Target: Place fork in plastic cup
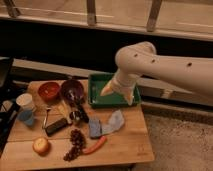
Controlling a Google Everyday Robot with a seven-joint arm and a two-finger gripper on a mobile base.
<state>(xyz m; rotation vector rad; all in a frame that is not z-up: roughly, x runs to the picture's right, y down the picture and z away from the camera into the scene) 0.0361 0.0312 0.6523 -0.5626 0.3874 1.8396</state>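
Camera view shows the fork (pixel 45 118) lying on the left part of the wooden table (pixel 125 145), a thin silvery piece just right of the blue cup (pixel 26 118) and beside the near-left end of the black block (pixel 56 126). It seems to lie flat, though its tines are too small to make out. The plastic cup (pixel 25 101) stands upright close behind the blue cup, near the table's left edge, just left of the fork's far end.

Well apart from both, toward the right, the gripper (pixel 119 95) hangs over the green tray (pixel 92 91) at the back of the table, pointing down. Its two pale fingers (pixel 106 91) are spread wide with nothing between them, and they touch nothing that can be seen.

Between the gripper and the fork stand a dark bowl (pixel 72 90) and a red bowl (pixel 49 91).
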